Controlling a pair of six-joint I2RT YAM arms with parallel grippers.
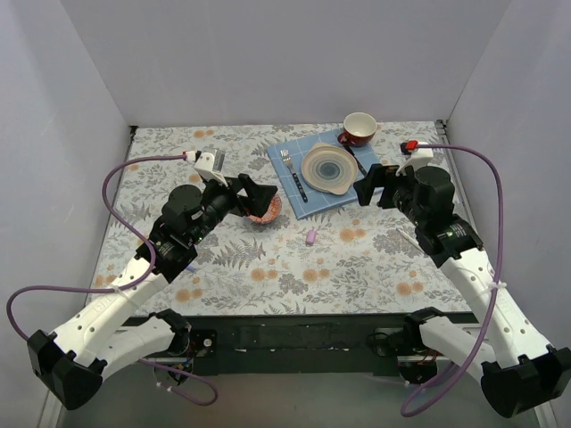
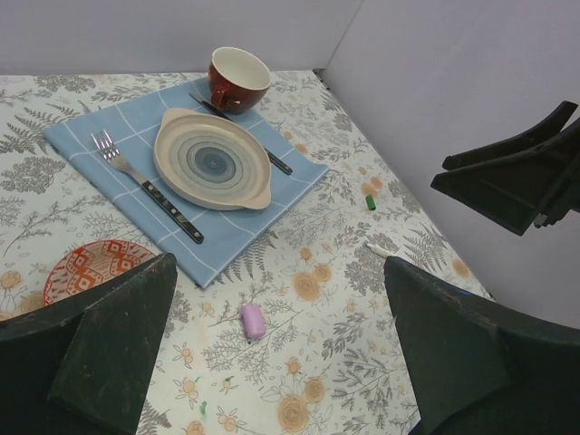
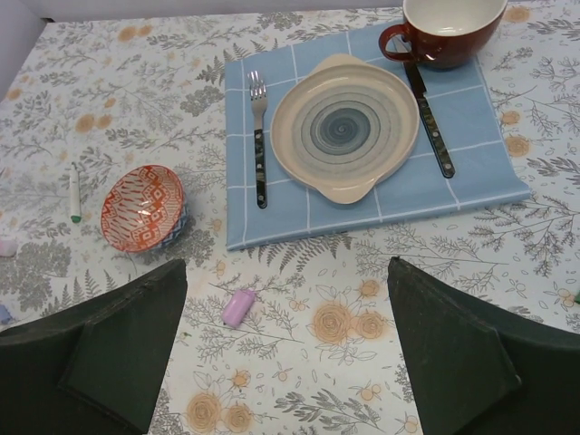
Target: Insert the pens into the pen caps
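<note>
A pink-lilac pen cap (image 1: pixel 310 236) lies on its side on the floral cloth just in front of the blue placemat; it also shows in the left wrist view (image 2: pixel 253 321) and the right wrist view (image 3: pixel 239 307). A tiny green cap (image 2: pixel 371 201) lies right of the placemat. A white pen with a green tip (image 3: pixel 74 192) lies left of the red bowl. Another white pen (image 2: pixel 376 247) is partly hidden behind my finger. My left gripper (image 1: pixel 261 198) (image 2: pixel 281 362) and right gripper (image 1: pixel 370 185) (image 3: pixel 285 353) hover open and empty, either side of the lilac cap.
A blue placemat (image 1: pixel 314 203) holds a ringed plate (image 1: pixel 329 167), a fork (image 1: pixel 287 163) and a dark-handled knife (image 3: pixel 431 122). A red cup (image 1: pixel 359 128) stands at its far corner. A red patterned bowl (image 3: pixel 143 207) sits under my left gripper. White walls enclose the table.
</note>
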